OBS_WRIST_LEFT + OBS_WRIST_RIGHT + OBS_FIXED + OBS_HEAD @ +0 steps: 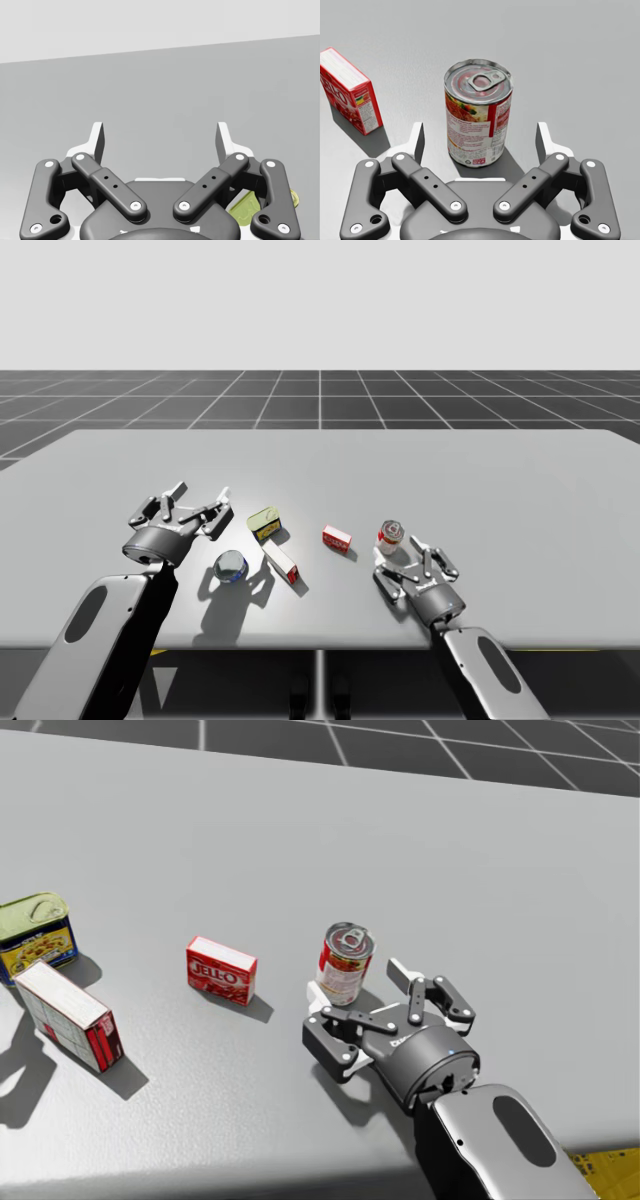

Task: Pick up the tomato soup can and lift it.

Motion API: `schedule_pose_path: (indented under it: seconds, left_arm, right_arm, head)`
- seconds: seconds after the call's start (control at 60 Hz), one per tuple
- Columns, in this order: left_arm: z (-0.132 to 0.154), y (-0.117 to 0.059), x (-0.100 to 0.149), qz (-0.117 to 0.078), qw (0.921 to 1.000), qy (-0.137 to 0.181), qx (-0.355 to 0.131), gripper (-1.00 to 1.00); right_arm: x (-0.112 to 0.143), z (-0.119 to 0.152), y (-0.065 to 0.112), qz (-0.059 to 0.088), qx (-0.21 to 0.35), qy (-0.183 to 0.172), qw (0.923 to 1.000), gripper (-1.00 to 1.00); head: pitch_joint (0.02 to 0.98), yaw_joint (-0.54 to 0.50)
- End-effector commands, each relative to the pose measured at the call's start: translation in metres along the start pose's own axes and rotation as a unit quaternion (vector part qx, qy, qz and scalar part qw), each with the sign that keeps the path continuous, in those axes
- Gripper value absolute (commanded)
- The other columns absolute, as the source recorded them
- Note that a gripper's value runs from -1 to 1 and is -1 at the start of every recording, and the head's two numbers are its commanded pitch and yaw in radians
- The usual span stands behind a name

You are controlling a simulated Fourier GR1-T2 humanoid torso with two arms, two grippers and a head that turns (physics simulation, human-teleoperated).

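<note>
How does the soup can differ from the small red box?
The soup can is a round cylinder with a metal lid; the small red box is flat-sided. The soup can stands just ahead of my right end effector's open fingers, touching neither; the small red box stands outside them, to one side. Both are red and white and stand on the table.

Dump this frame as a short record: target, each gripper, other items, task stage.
target: red-and-white soup can, upright on the table, not lifted
right gripper: open, the can just ahead of the fingers, neither touching it
left gripper: open, nothing between its fingers
other items: small red box beside the can; long red-and-white box; green-topped tin; silver-and-blue can near the left gripper
task stage: grasp not yet closed
</note>
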Motion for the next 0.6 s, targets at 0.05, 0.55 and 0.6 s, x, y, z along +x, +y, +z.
schedule_pose_path:
  seconds: [0.05, 0.55, 0.6]
  left_arm:
    - [0.000, 0.000, 0.000, 0.001, 1.0000, -0.001, 0.000, -1.00]
    - [-0.001, 0.000, 0.000, -0.001, 1.0000, -0.001, 0.000, -1.00]
    - [-0.001, 0.000, 0.000, -0.001, 1.0000, -0.001, 0.000, -1.00]
  right_arm:
    - [-0.001, -0.020, 0.003, -0.007, -0.006, 0.007, 0.9999, -1.00]
    - [-0.004, -0.039, 0.004, -0.004, -0.029, 0.016, 0.9994, 0.96]
    - [-0.004, -0.039, 0.003, -0.011, -0.034, 0.019, 0.9992, 1.00]
  head:
    - [0.827, -0.24]
    - [0.822, -0.24]
    - [0.815, -0.24]
